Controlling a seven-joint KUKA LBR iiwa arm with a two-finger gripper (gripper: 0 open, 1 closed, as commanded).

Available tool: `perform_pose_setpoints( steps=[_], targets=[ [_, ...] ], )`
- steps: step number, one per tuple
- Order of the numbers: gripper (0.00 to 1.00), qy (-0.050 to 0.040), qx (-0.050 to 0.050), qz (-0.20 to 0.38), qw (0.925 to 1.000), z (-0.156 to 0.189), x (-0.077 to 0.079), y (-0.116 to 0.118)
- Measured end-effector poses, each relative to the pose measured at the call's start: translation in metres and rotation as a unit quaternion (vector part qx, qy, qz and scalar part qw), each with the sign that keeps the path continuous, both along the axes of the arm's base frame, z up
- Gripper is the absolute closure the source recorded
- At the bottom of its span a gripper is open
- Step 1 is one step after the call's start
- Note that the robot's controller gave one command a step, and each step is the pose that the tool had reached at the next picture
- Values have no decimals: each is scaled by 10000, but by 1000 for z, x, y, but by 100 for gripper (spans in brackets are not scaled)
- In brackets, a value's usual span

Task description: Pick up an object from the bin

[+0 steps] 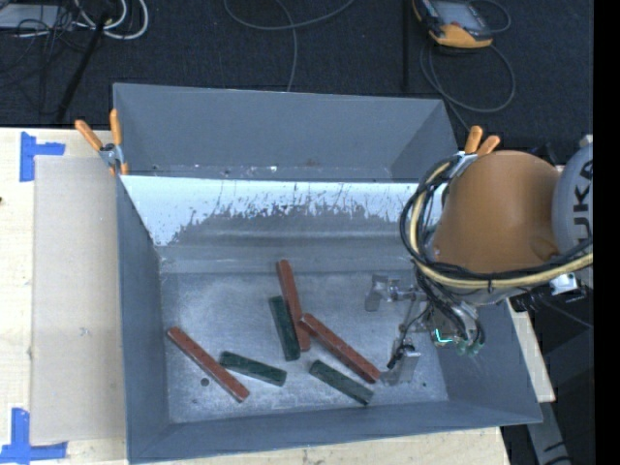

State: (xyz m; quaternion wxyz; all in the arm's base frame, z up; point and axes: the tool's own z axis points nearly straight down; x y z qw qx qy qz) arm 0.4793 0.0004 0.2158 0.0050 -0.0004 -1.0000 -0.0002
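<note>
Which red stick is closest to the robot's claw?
The slanted red stick at lower right, ending beside the gripper. The middle red stick and the far-left red stick lie farther away.

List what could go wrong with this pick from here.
1. The gripper hangs open close to the bin's right wall, with only the end of a brown stick by its lower finger. Closing may clip that end or catch nothing.
2. That stick's far end seems to touch a second brown stick, and a green stick lies alongside. A lift may drag them.
</note>
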Motion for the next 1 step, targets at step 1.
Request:
perform_pose_setpoints(
  steps=[1],
  targets=[
    [0,-2,2,-235,9997,-150,31,-19]
  ],
)
